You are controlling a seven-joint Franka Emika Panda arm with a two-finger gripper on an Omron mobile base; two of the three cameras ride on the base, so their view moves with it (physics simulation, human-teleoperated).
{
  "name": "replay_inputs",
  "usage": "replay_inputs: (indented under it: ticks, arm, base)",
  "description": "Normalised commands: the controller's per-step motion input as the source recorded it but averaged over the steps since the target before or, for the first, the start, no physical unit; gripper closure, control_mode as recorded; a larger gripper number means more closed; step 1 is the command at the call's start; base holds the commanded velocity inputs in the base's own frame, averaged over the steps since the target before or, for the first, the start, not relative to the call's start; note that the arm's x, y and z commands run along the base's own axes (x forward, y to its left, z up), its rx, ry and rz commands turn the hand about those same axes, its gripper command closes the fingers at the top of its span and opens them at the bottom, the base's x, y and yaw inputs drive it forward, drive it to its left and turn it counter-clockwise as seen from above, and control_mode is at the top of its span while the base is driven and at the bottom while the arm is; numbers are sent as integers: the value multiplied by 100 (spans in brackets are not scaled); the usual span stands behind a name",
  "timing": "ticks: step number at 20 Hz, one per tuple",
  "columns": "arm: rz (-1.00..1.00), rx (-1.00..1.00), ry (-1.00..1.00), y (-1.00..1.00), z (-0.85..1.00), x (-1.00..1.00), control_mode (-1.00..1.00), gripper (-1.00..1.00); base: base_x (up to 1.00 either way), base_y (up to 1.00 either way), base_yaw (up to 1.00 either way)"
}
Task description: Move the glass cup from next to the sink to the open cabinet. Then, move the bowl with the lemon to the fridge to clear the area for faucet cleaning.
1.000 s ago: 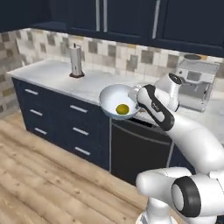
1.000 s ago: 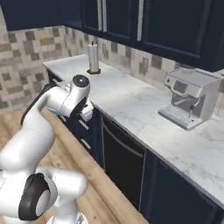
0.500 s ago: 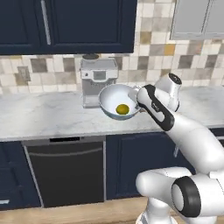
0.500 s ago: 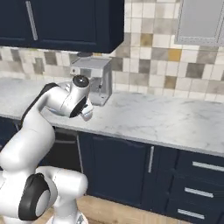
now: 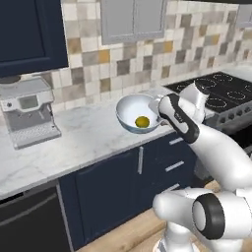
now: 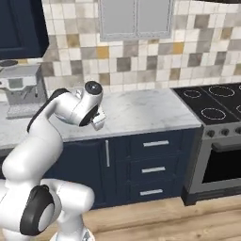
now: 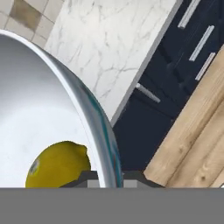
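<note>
The wide white bowl hangs in the air above the front edge of the marble counter, level with my wrist. The yellow lemon lies in its bottom. My gripper is shut on the bowl's right rim. In the hand view the bowl curves up from between the fingertips, with the lemon close to them and the gripper pinching the rim. From the right base view my gripper points away behind the wrist, and the bowl is hidden. The cup, sink, faucet, fridge and open cabinet are out of view.
A silver coffee machine stands on the counter at the left. A black stove with an oven sits at the right. Navy drawers run below the counter, over a wooden floor. A grey wall cabinet hangs above.
The whole scene has slid leftward as the base drove and turned: the coffee machine went from centre to far left and the stove came into view. The bowl stays in my grip.
</note>
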Motion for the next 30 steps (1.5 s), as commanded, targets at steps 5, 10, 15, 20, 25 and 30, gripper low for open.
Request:
replay_inputs:
  ticks: [5, 10, 15, 20, 25, 30]
  arm:
    - [0, 0, 0, 0, 0, 0, 100, 100]
    - [0, 0, 0, 0, 0, 0, 100, 100]
    - [0, 0, 0, 0, 0, 0, 100, 100]
    - [0, 0, 0, 0, 0, 0, 100, 100]
    - [0, 0, 0, 0, 0, 0, 100, 100]
    - [0, 0, 0, 0, 0, 0, 100, 100]
  base:
    - [0, 0, -100]
    - [0, -7, -100]
    - [16, -30, -92]
    - [97, 1, -41]
    - [100, 6, -29]
    - [100, 30, -28]
